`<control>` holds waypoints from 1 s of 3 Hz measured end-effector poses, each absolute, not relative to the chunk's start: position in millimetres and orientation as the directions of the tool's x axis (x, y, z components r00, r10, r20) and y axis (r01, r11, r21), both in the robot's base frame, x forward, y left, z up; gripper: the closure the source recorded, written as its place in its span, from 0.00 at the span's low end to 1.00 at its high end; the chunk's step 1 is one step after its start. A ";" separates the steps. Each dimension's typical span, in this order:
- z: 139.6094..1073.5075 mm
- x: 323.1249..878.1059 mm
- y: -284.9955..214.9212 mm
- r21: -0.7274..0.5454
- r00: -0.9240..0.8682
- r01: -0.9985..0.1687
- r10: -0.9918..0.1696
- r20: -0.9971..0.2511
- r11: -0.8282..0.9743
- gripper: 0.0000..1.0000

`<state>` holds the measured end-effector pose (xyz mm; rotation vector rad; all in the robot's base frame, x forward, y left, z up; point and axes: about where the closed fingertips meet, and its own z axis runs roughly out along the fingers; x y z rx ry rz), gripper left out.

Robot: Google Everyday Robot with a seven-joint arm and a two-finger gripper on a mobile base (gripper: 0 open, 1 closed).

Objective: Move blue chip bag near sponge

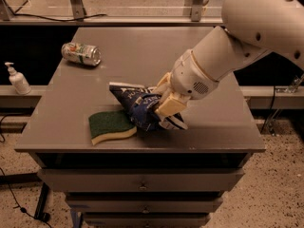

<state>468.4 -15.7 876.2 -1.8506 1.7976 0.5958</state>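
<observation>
The blue chip bag [135, 104] is crinkled dark-blue foil with white lettering. It sits low over the grey table [142, 51], its left end right beside the sponge [111, 126]. The sponge has a dark green top and a pale yellow foam layer and lies near the table's front edge. My gripper [164, 107] is opening at the right part of the bag, with cream-coloured fingers [169, 104] still around it. The white arm reaches in from the upper right.
A silver-green drink can [81, 53] lies on its side at the table's back left. A white pump bottle [17, 79] stands on a ledge left of the table. Drawers sit under the tabletop. A rail runs behind.
</observation>
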 end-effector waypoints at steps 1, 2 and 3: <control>868.6 468.4 -16.3 -0.064 0.062 -0.998 -0.795 -0.604 -0.030 0.59; 867.8 473.9 -21.6 -0.086 0.077 -0.996 -0.801 -0.594 -0.031 0.35; 870.6 476.6 -21.2 -0.080 0.071 -0.996 -0.798 -0.598 -0.029 0.13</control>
